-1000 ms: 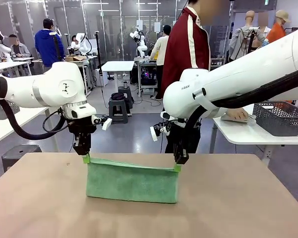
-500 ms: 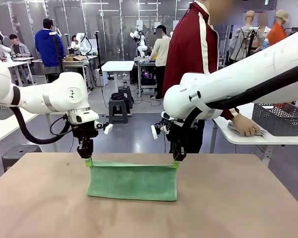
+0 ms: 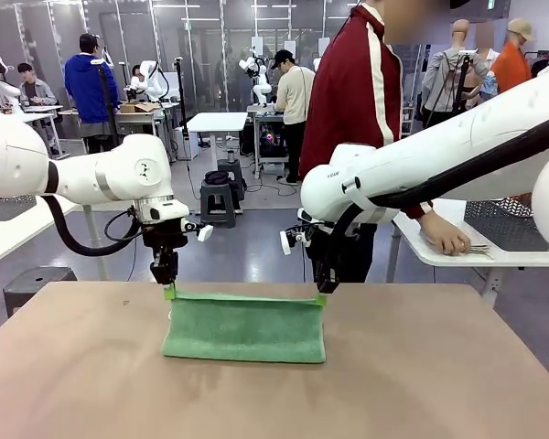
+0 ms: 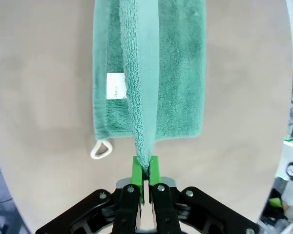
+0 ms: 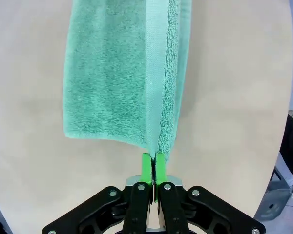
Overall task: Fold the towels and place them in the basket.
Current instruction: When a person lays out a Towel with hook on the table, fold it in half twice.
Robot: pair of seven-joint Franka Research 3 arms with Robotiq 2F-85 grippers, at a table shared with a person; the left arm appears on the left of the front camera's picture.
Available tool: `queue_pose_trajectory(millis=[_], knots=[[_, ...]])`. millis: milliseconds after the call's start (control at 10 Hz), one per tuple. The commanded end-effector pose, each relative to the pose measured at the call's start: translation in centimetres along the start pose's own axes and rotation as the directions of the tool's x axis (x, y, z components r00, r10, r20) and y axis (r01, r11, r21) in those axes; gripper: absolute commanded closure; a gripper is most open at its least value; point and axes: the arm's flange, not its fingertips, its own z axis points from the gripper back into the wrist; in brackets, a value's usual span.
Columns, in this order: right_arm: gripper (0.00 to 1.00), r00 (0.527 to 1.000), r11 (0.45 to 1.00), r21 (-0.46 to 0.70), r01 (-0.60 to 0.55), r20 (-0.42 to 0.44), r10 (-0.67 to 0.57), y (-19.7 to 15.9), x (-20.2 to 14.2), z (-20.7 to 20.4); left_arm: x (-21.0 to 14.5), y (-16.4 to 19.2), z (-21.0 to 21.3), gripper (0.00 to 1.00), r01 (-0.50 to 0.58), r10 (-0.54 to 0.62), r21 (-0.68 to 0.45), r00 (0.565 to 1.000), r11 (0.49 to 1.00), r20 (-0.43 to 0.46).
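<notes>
While the towel (image 3: 244, 331) rests on the table (image 3: 64, 384), its upper layer is lifted along the far edge. The left gripper (image 3: 168, 292) and right gripper (image 3: 321, 298) each hold one raised corner, jaws clamped tight on cloth.

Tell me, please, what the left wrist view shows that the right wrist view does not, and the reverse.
Left wrist view: the left gripper, shut on one end of the raised edge of the towel, plus a small white label and a pale corner loop on the lower layer. Right wrist view: the right gripper, shut on the other end of that edge, with plain terry at this end. Both: the mint-green towel falling in two layers below the grip, over the tan table.
</notes>
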Motion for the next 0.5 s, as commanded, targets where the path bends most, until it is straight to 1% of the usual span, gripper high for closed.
queue_pose_trajectory(millis=[0,300,400], knots=[[0.96,1.000,1.000,0.006,-0.021,-0.008,0.021,-1.2,-0.6,-0.5,-0.2,2.0,0.0,0.93,-0.002,0.002,-0.020,0.999,1.000,-0.032],[0.96,1.000,0.999,0.019,-0.029,-0.011,0.029,-2.0,-0.6,-1.7,-1.2,2.8,-1.5,0.93,-0.028,0.027,-0.029,0.999,0.999,-0.027],[0.90,0.999,0.999,0.014,-0.036,-0.015,0.036,-2.1,-0.5,-1.8,-1.5,2.9,-1.7,0.74,-0.016,0.016,-0.013,0.999,1.000,-0.035]])
